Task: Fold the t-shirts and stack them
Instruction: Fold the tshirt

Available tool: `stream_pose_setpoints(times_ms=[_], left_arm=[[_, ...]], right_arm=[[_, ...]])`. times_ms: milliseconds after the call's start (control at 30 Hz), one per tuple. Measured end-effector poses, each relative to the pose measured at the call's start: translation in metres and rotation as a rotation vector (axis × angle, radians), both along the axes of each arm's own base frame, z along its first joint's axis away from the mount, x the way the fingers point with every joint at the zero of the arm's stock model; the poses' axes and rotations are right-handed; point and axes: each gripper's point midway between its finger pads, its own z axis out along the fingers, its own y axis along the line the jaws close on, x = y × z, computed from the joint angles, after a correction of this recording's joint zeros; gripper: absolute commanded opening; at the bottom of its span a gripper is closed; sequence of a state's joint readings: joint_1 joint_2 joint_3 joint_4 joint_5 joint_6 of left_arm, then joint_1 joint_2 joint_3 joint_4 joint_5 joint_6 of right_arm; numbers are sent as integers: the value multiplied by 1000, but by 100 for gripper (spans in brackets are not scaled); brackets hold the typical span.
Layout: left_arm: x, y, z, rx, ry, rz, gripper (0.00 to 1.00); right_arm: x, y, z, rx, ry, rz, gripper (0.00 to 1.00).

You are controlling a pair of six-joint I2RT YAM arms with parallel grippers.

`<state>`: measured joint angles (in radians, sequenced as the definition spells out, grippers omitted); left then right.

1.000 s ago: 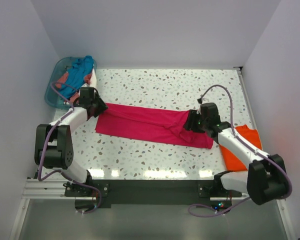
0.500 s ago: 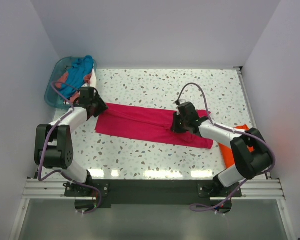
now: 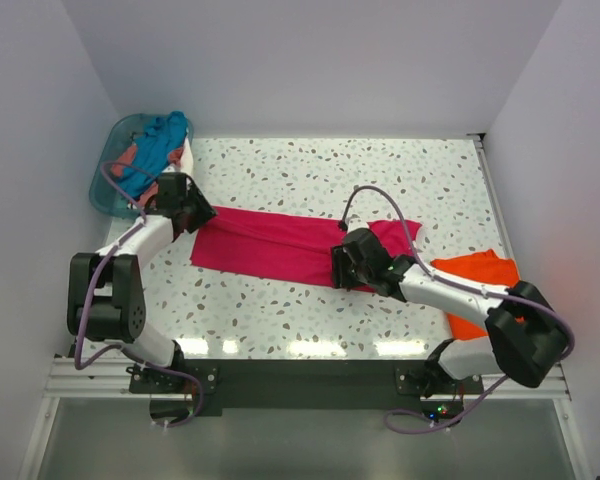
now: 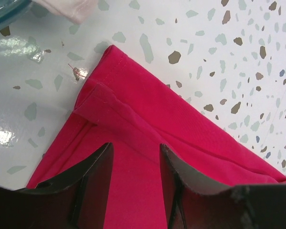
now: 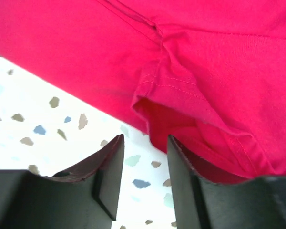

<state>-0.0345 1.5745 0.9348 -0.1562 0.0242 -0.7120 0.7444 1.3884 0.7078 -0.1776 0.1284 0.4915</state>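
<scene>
The magenta t-shirt (image 3: 300,247) lies folded lengthwise across the worktop (image 3: 310,175). The left arm reaches forward; the left tool (image 4: 135,164) stands parted over the shirt's left end, gripping nothing. The right arm bends inward; the right tool (image 5: 144,162) stands parted at the near hem, holding nothing.

Open table (image 3: 310,170) lies beyond the magenta t-shirt (image 3: 270,245). The basin (image 3: 115,165) crowds my left end effector (image 3: 192,215); white walls hem both sides.

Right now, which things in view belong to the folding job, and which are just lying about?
Job:
- magenta t-shirt, spread across the table
- orange t-shirt, at the right edge
- teal t-shirt and other tees bunched in the basin

Lying about:
- translucent teal basin, far left corner
</scene>
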Motion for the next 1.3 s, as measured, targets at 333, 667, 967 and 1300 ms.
stream_pose_setpoints(times_ms=[333,667,967,1300], left_arm=[[0,0,12,11,-31,-13,49],[0,0,11,12,-30,-17,49],[0,0,12,11,-30,-22,49],[-1,-3,12,2,-30,-33,49]], right_arm=[[21,-29,58,-4,-127,-123,36],[64,-52,1,-166,24,-248,14],[18,-5,-13,-166,61,-105,14],[-7,-12,-5,-127,74,-113,25]])
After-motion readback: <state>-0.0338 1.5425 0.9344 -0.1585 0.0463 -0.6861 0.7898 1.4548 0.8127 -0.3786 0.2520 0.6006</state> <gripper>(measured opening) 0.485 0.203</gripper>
